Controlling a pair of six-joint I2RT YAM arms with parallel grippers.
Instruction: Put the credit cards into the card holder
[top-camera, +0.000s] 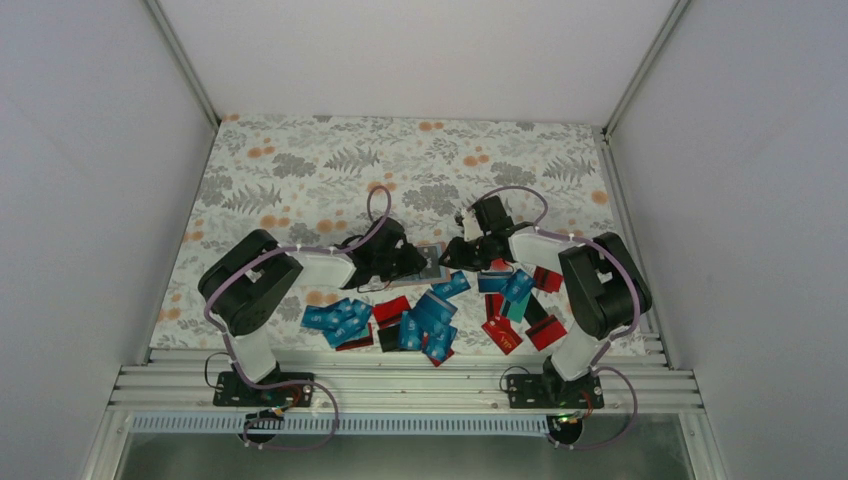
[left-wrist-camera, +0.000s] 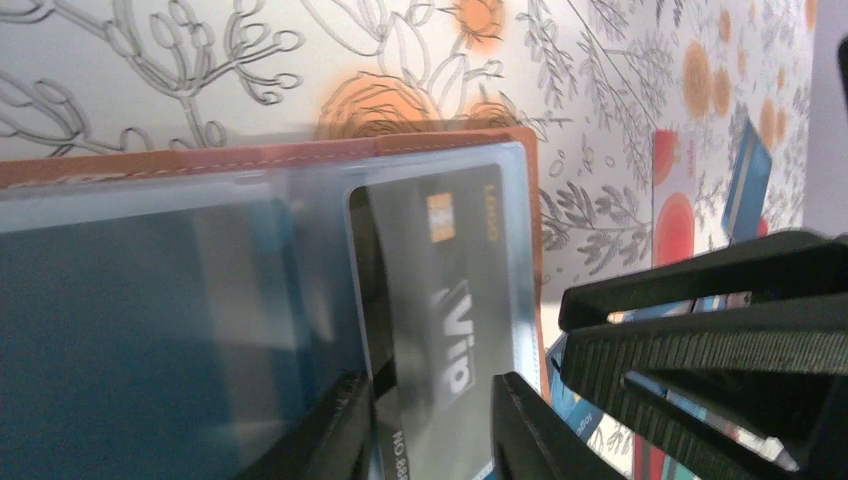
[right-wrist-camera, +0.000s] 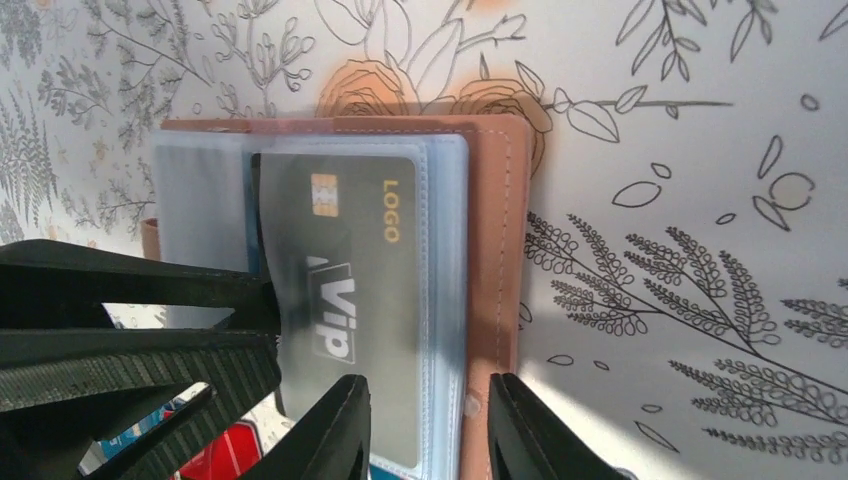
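The tan card holder (top-camera: 432, 262) lies open on the floral cloth between the two grippers, its clear sleeves facing up. A black "VIP" card (right-wrist-camera: 350, 270) sits inside a sleeve, also visible in the left wrist view (left-wrist-camera: 440, 300). My left gripper (left-wrist-camera: 430, 440) is open, its fingers apart over that card's near end. My right gripper (right-wrist-camera: 428, 435) is open too, its fingers straddling the sleeve edge and the holder's tan border (right-wrist-camera: 495, 250). In the top view both grippers, left (top-camera: 415, 262) and right (top-camera: 450, 255), meet at the holder. Loose blue and teal credit cards (top-camera: 430, 315) lie nearer the arms.
Red and black cards (top-camera: 500, 333) lie scattered at the front right, with more blue ones (top-camera: 338, 320) at the front left. White walls close in the cloth on three sides. An aluminium rail (top-camera: 400, 380) runs along the near edge.
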